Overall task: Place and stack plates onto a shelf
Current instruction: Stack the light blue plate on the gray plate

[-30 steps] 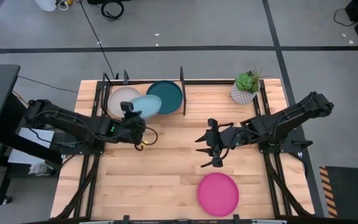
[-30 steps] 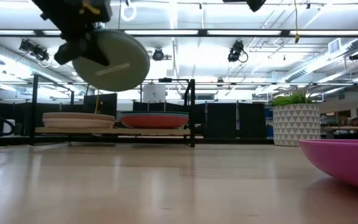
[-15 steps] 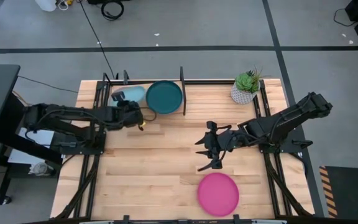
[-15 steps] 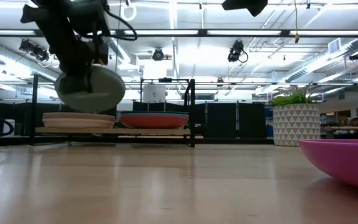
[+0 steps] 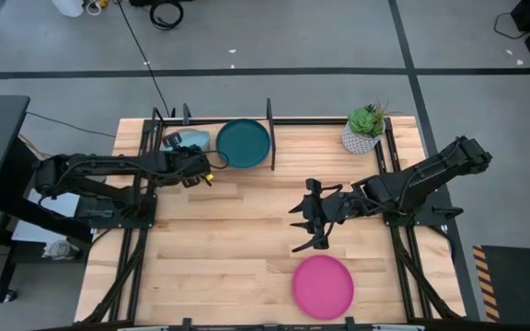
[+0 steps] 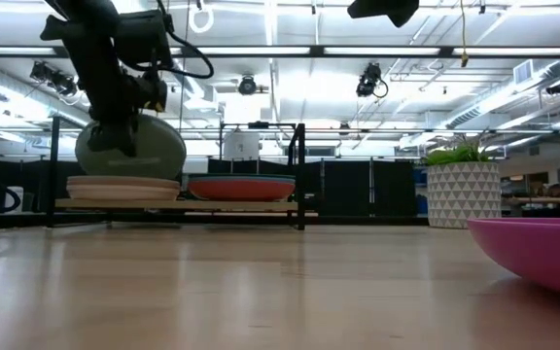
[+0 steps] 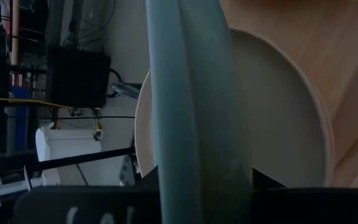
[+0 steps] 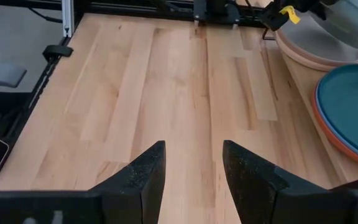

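Observation:
My left gripper (image 5: 192,164) is shut on a pale blue plate (image 5: 185,141), held low and tilted over the left stack of cream and tan plates (image 6: 124,185) on the shelf (image 6: 183,205). The plate shows edge-on in the left wrist view (image 7: 191,106), with a cream plate (image 7: 284,118) behind it. A teal plate (image 5: 244,143) lies on an orange one (image 8: 328,138) as the shelf's right stack. A magenta plate (image 5: 323,285) rests on the table near the front edge. My right gripper (image 5: 307,226) hangs open and empty above the table's middle. My left gripper pinches the pale blue plate's rim (image 7: 197,180) on its near side between the two fingers. The fingers come from the table's near side, slanting down. The plate tilts over the left stack; I cannot tell whether its far edge (image 6: 134,175) touches the stack.
A potted green plant (image 5: 364,129) stands at the table's far right. The shelf's black upright posts (image 5: 270,119) rise beside the stacks. Bare plank tabletop (image 8: 166,93) lies between the shelf and the magenta plate.
My left gripper has carried the pale blue plate toward the table's far edge and down, from in front of the shelf to just over the left stack. The plate now covers the cream plate from above.

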Controlling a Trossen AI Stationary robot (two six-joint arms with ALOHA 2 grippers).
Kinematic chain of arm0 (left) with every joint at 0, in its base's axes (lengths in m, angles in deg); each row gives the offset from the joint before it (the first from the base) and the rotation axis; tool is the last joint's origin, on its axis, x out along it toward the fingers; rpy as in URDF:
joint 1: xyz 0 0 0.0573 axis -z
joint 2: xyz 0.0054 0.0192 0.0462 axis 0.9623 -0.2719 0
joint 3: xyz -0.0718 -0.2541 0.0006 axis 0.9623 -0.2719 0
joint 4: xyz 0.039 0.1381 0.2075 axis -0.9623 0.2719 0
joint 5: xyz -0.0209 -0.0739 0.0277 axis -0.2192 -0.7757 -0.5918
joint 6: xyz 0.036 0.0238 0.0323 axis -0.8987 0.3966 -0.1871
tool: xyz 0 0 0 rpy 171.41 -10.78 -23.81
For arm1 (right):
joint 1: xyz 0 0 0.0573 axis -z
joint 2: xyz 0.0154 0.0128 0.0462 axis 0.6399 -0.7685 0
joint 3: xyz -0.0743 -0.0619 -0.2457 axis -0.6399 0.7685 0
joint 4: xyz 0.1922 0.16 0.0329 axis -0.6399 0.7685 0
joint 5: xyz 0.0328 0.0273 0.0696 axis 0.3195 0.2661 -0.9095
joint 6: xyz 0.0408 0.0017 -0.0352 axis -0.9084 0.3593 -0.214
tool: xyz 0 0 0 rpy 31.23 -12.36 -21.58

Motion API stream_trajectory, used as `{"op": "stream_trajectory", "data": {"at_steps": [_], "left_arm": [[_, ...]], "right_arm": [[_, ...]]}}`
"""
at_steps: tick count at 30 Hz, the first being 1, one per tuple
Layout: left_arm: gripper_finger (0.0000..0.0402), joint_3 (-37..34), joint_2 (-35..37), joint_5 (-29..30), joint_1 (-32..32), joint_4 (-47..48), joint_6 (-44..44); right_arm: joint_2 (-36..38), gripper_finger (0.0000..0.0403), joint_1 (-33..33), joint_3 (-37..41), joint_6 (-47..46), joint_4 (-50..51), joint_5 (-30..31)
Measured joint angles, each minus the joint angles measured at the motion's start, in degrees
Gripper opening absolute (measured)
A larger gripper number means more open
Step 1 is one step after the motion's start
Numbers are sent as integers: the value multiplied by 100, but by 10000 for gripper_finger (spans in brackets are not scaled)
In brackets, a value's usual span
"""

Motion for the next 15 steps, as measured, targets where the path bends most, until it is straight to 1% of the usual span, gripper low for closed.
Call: {"op": "stream_trajectory", "data": {"at_steps": [6, 8, 11, 15], "left_arm": [[43, 0, 0, 1, 0, 205, -7], [53, 0, 0, -25, 0, 321, -7], [83, 0, 0, -315, 0, 418, -14], [139, 89, 7, -862, 17, 434, -35]], "right_arm": [[0, 166, 0, 0, 0, 0, 0], [0, 166, 0, 0, 0, 1, 0], [0, 166, 0, 0, 0, 2, 0], [0, 166, 2, 0, 4, 2, 0]]}}
